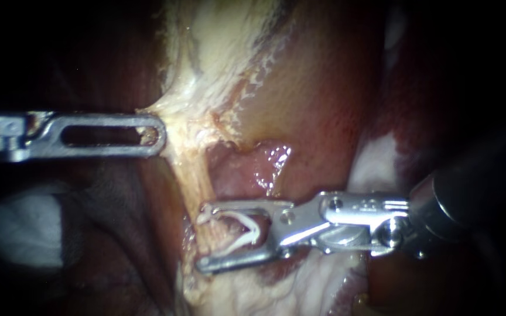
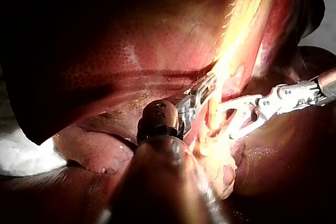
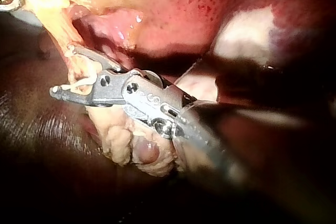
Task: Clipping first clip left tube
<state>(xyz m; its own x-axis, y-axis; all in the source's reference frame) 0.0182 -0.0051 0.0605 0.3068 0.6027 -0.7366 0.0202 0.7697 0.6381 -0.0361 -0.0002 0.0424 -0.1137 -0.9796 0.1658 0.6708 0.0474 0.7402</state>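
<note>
Clip [image 1: 247, 231] astride left tube [image 1: 197, 181]

Your endoscope light falls hardest on the pale tissue [image 1: 206, 47] above the right instrument [image 1: 202, 239]. Its metal, the white clip [image 1: 247, 229] and the wet tissue [image 1: 276, 157] just above it glint. Either side of it sinks into deep shadow.
</note>
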